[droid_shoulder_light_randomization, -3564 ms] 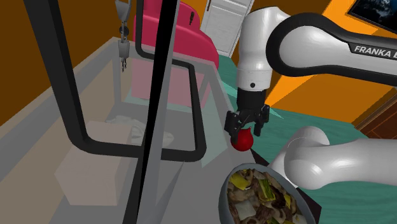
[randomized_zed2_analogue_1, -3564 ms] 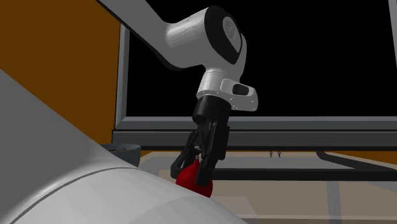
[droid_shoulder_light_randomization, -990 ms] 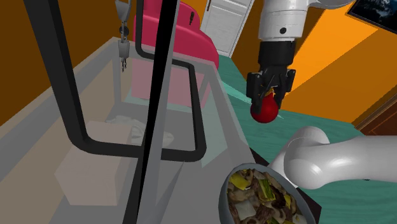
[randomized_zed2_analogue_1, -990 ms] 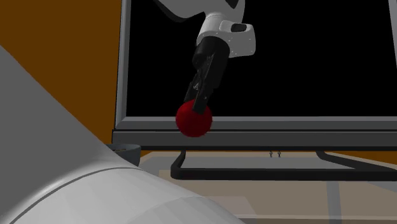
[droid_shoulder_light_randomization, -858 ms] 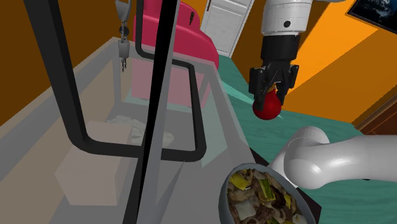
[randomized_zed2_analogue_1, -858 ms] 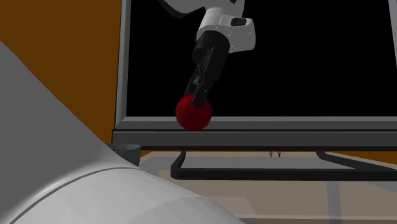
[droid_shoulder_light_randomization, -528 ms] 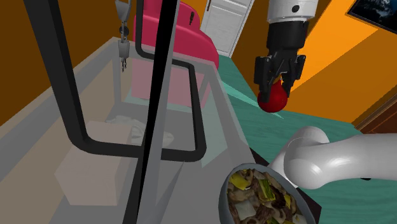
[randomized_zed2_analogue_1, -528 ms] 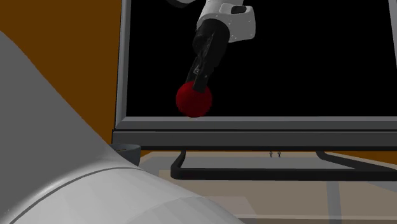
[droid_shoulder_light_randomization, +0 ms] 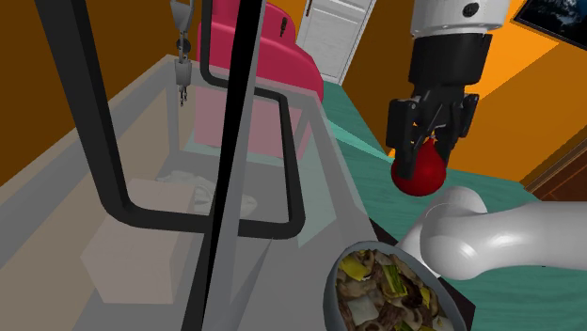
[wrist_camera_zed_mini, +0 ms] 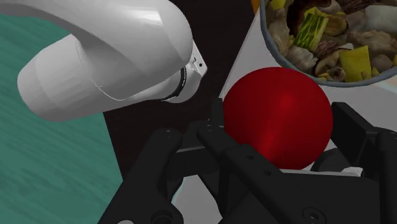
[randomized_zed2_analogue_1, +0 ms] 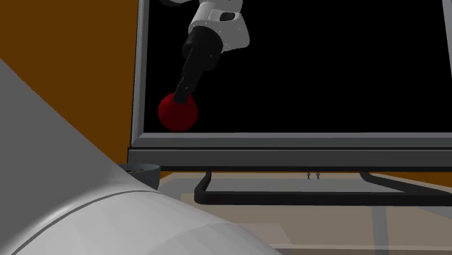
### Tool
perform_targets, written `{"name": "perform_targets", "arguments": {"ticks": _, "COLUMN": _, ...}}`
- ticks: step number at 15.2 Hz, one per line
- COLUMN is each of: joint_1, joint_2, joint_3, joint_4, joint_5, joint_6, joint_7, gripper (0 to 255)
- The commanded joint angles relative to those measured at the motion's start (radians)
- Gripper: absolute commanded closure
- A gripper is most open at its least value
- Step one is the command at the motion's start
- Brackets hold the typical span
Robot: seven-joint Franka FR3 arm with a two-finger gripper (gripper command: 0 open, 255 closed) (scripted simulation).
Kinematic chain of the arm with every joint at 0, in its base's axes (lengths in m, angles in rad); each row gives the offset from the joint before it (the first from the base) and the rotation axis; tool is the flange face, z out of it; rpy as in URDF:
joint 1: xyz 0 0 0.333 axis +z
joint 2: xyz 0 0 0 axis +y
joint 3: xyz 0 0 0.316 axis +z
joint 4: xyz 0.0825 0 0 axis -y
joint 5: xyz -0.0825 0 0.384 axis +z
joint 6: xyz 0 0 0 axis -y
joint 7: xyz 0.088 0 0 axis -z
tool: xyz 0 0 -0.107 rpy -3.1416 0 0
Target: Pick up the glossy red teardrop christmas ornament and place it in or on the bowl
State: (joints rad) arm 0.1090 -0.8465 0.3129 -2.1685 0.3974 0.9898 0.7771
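end effector [droid_shoulder_light_randomization: 422,153] clamped on ornament [droid_shoulder_light_randomization: 422,178] | ornament: round, glossy deep red

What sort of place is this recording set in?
Probably a living room in a home: a pink armchair, a white panelled door and a framed picture on an orange wall.

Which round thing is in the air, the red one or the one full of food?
The glossy red ornament, clasped by the black gripper; the grey bowl of food lies lower.
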Motion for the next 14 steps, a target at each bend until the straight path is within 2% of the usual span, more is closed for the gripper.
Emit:
{"name": "perform_targets", "arguments": {"ticks": 1, "joint_1": 0.005, "joint_2": -0.018, "joint_3": 0.041, "joint_4": -0.002, "joint_5": 0.054, "joint_6": -0.001, "joint_7": 0.048, "gripper": 255}}
{"name": "perform_targets", "arguments": {"ticks": 9, "joint_1": 0.011, "joint_2": -0.046, "joint_3": 0.232, "joint_4": 0.055, "joint_5": 0.283, "joint_6": 0.015, "joint_7": 0.261, "gripper": 255}}
{"name": "perform_targets", "arguments": {"ticks": 14, "joint_1": 0.019, "joint_2": -0.079, "joint_3": 0.25, "joint_4": -0.026, "joint_5": 0.293, "joint_6": 0.06, "joint_7": 0.237, "gripper": 255}}
